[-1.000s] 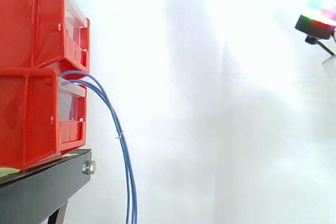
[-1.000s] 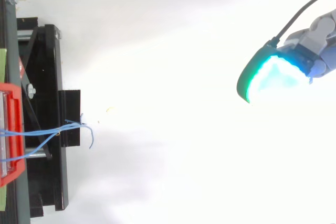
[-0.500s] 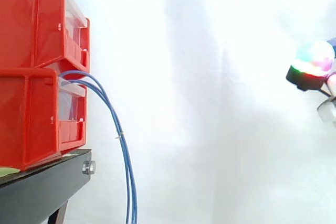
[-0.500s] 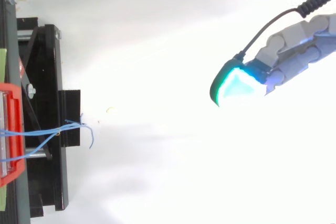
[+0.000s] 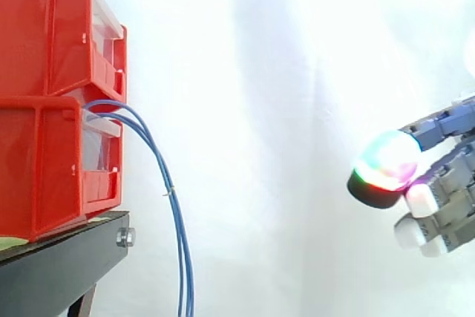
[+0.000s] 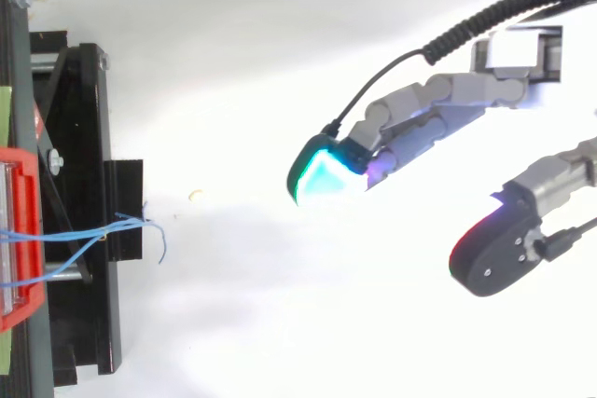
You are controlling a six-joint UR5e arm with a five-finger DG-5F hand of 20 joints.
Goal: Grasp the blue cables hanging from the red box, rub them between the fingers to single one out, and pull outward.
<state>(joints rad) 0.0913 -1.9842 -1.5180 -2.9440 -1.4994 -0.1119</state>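
Note:
Thin blue cables come out of the gap between the two stacked red bins and hang down past the stand's front edge. From above, the cables cross the lower bin's front and end in a loose curl. My hand is well to the right of the cables, at about the lower bin's height, touching nothing. Its fingers reach straight toward the bins with glowing pads, the thumb spread apart from them. The hand is open and holds nothing.
The bins stand on a black stand with a bolt at its front edge. In the top view the stand's frame runs along the left edge. A white curtain is behind, with wide free room between hand and cables.
My hand has come in from the right edge, moving left toward the cables and lower in the side view. More of its fingers and the thumb now show. The cables have not moved.

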